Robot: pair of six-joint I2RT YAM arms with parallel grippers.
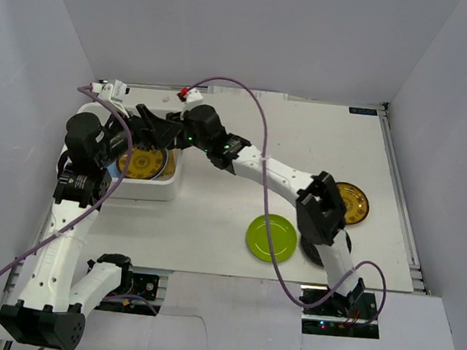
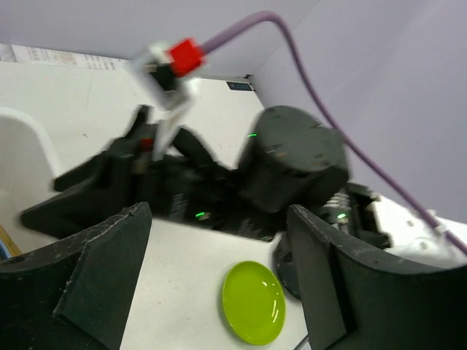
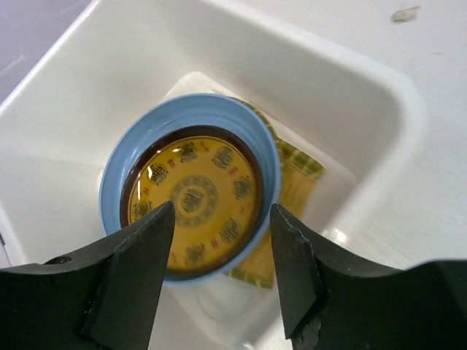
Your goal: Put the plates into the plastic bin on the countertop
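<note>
The plastic bin (image 1: 159,189) stands at the left of the countertop (image 1: 303,140). In it a dark gold-patterned plate (image 3: 193,200) lies on a light blue plate (image 3: 264,149), with a yellow woven plate (image 3: 298,182) underneath. My right gripper (image 3: 222,248) hangs open just above them, holding nothing. My left gripper (image 2: 219,284) is open and empty above the bin, facing the right arm (image 2: 292,160). On the countertop lie a lime green plate (image 1: 271,237), a second gold-patterned plate (image 1: 353,203) and a black plate (image 1: 317,254) partly hidden under the right arm.
Both arms crowd over the bin's area, and a purple cable (image 1: 261,145) loops above the table's middle. Grey walls close in the left, back and right sides. The green plate (image 2: 253,302) also shows between the left fingers.
</note>
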